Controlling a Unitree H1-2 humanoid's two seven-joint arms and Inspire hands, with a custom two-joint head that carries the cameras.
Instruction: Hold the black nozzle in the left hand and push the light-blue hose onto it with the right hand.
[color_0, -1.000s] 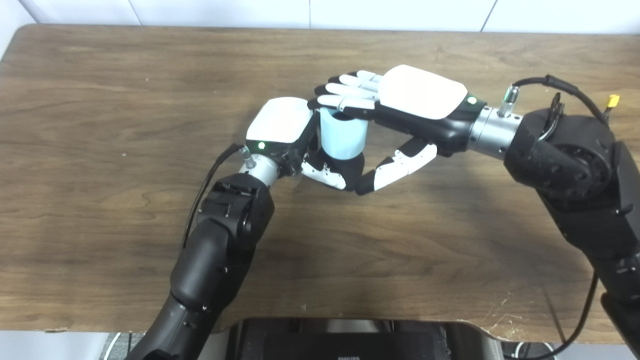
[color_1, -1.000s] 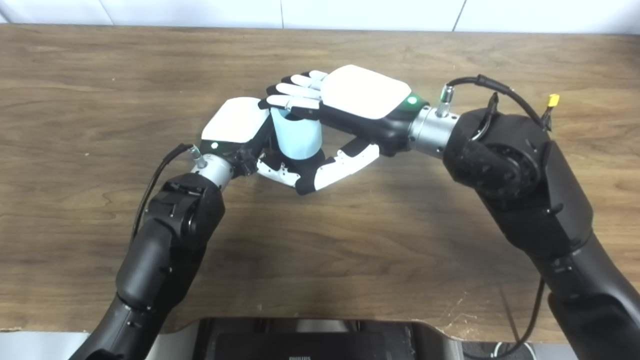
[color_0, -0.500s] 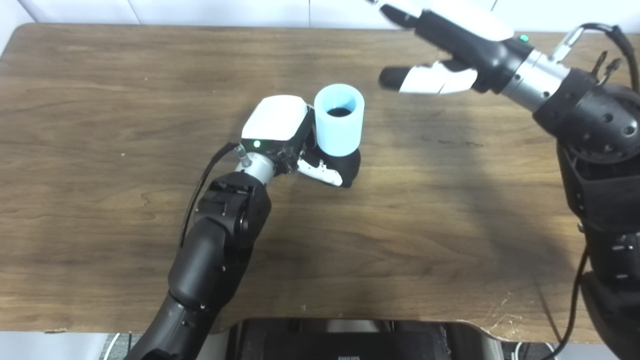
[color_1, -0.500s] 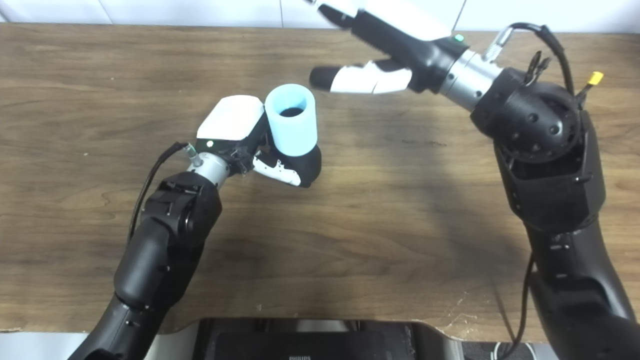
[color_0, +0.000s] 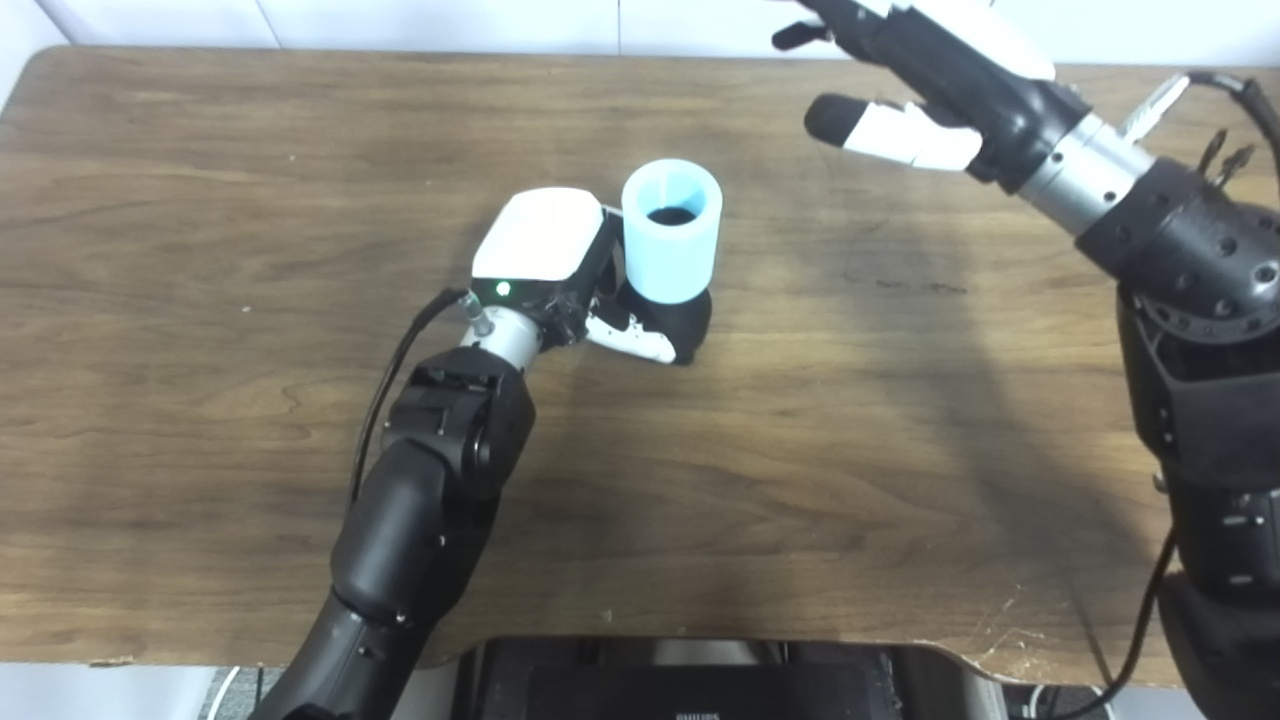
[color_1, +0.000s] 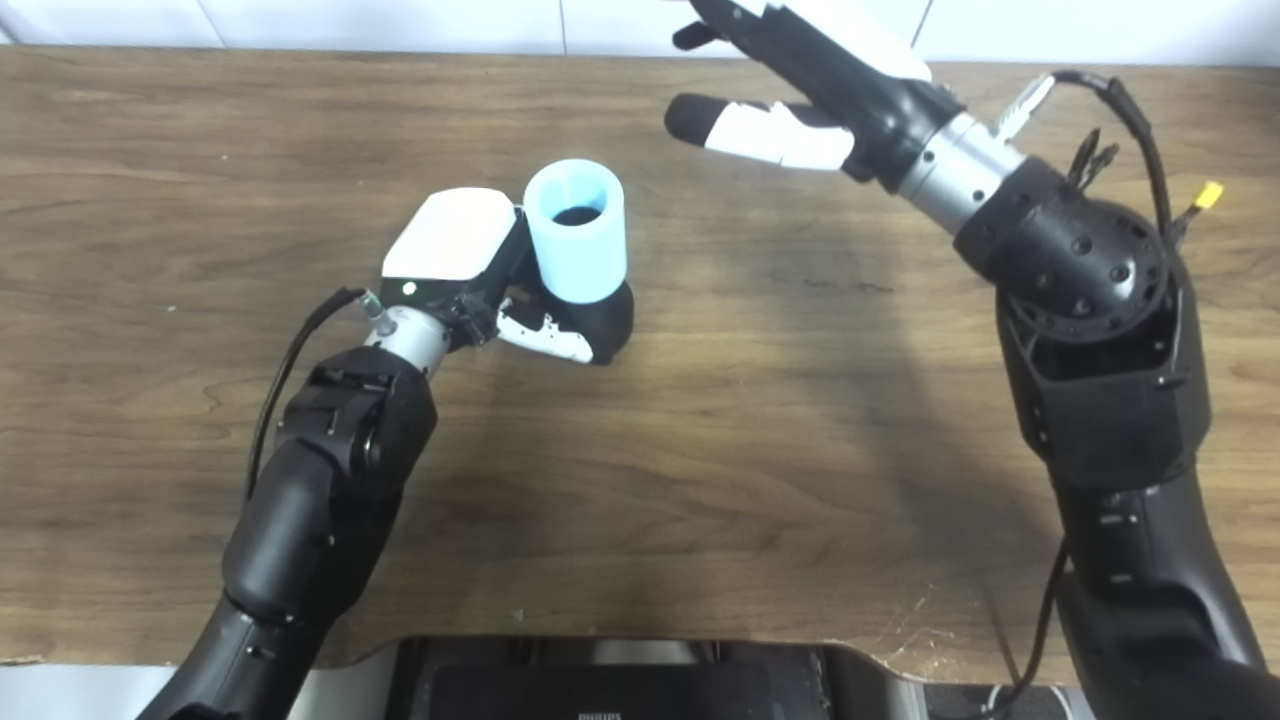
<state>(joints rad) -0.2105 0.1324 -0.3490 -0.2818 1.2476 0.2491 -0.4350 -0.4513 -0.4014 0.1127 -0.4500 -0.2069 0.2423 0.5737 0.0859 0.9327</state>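
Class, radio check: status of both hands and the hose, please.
Left hand shut on black nozzle. Light-blue hose seated upright on it. Right hand open, raised over the table's far edge, apart from hose. Nothing in the way.

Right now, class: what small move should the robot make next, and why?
Probably open the left hand to leave the assembly on the table: the light-blue hose already sits upright over the black nozzle, and the right hand is open, well clear.
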